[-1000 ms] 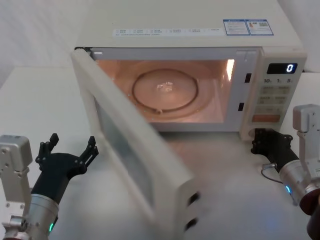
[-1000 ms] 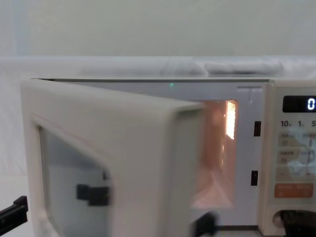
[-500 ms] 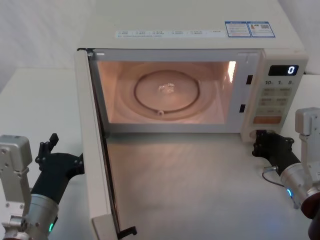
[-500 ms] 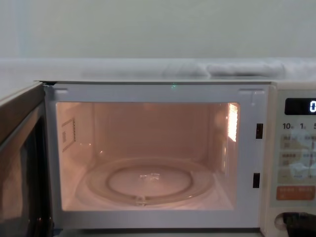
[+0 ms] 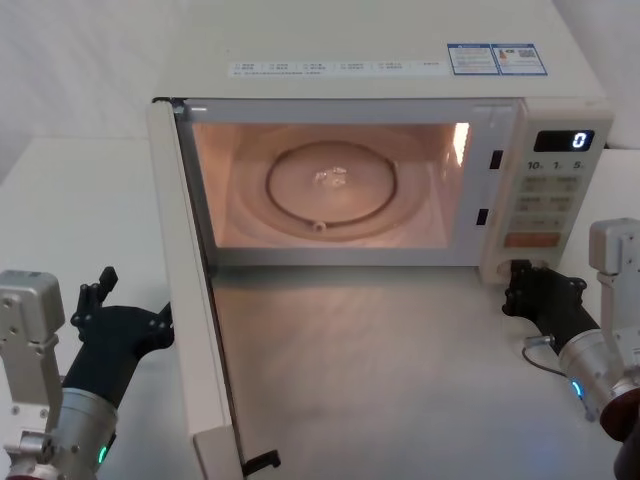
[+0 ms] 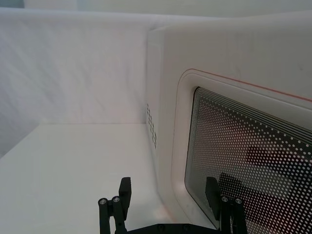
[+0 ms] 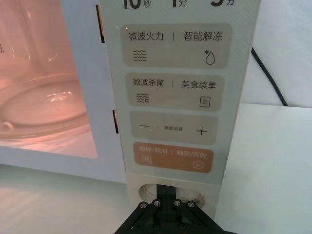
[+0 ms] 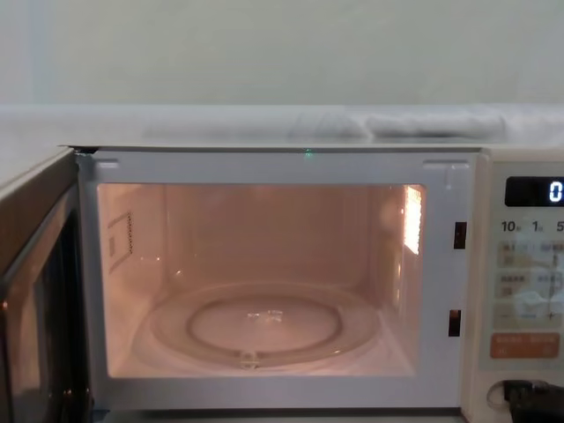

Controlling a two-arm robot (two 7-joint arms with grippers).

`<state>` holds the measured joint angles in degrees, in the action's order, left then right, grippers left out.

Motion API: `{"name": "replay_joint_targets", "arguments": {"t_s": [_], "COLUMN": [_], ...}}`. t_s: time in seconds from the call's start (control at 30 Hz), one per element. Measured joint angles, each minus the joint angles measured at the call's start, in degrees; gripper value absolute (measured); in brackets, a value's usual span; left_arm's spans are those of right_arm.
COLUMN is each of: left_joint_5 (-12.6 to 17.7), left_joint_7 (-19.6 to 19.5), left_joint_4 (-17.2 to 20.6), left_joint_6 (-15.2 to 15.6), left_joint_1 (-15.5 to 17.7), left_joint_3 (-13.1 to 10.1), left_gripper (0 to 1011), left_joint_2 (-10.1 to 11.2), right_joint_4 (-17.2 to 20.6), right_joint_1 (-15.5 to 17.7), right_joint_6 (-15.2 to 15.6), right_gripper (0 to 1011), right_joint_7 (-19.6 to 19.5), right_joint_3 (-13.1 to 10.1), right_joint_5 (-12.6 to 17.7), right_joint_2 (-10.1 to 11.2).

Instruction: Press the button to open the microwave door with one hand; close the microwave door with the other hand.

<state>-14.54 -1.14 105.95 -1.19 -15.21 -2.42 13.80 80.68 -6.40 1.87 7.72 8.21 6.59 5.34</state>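
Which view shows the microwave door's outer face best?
The left wrist view: the microwave door shows its outer face with dotted window and pink outline. The head view gives its edge, swung wide open; the chest view shows its metallic inner face.

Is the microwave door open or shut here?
Open: the door is swung out toward the robot, baring the lit cavity and turntable.

Round glass plate lies flat inside oven, lit by warm orange light. Small screen shows white 0. Orange key sits low on panel, under plus-and-minus key. Blue sticker on oven top, near front right. Black cord runs beside oven. White table below.
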Motion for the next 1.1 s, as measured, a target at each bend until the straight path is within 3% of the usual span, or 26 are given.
{"name": "replay_joint_targets", "arguments": {"t_s": [0.67,0.87,1.1], "left_joint_5": [0.0,0.0,0.0], "left_joint_7": [0.0,0.0,0.0], "left_joint_4": [0.0,0.0,0.0], "left_joint_6": [0.0,0.0,0.0], "left_joint_1": [0.0,0.0,0.0], "left_joint_3": [0.0,0.0,0.0], "left_gripper": [1001,1001,1001], "left_joint_2": [0.0,0.0,0.0], "right_joint_4": [-1.0,1.4,7.2], "right_joint_1": [0.5,1.8,5.1], "right_joint_6": [0.0,0.6,1.6], "right_gripper": [0,0,0], "right_joint_7": [-0.1,-0.2,-0.4], "right_joint_3": [0.5,0.5,0.4], "right_joint_5": [0.0,-0.3,-0.6], "right_joint_2": [-0.5,-0.2,0.5]}}
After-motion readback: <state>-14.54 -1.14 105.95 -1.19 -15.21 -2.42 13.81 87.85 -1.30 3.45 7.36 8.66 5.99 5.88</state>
